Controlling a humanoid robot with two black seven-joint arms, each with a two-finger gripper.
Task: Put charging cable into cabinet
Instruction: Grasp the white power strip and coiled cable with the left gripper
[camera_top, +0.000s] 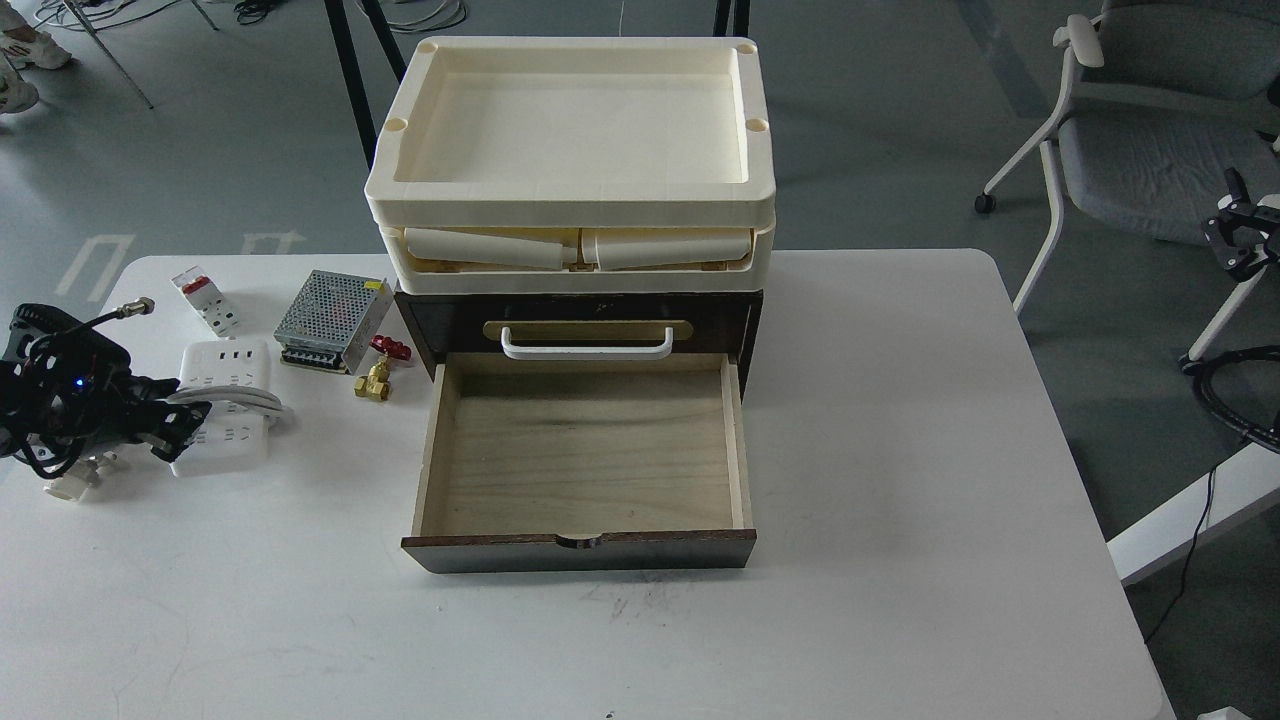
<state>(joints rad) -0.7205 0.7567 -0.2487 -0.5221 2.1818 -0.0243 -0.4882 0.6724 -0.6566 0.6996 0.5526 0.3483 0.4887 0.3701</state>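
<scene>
White tabletop (900, 450) filled most of the head view, with grey floor and an office chair (1150, 130) beyond its far right corner; on its left side the left gripper (180, 425) sat dark and low against the charging cable (225, 405), its fingertips at the strip's near-left edge where the thick cord wrapped across; whether the fingers were closed on the cord, or merely beside it, could not be told, since they showed only as a dark mass; the right gripper (1235, 240) hung off the table by the chair, too small to judge.

Outward from the fingers, the strip lay flat, well to the left of the cabinet (580, 320), whose drawer (585, 460) stood pulled out and bare; just behind the strip was a small white-and-red breaker (205, 300), and to the strip's right were a mesh power supply box (332, 320), set further back, and a brass valve with a red handle (380, 370); cream trays (570, 150) were stacked on the cabinet top.

Risks, as I judged them: a grasp on the cord alone could let the coil unwind and the strip drop or dangle; a sweep to the right could knock the valve or the supply box; a low carry could catch the drawer's left wall; a trailing loop of cord could hang over the rim.
</scene>
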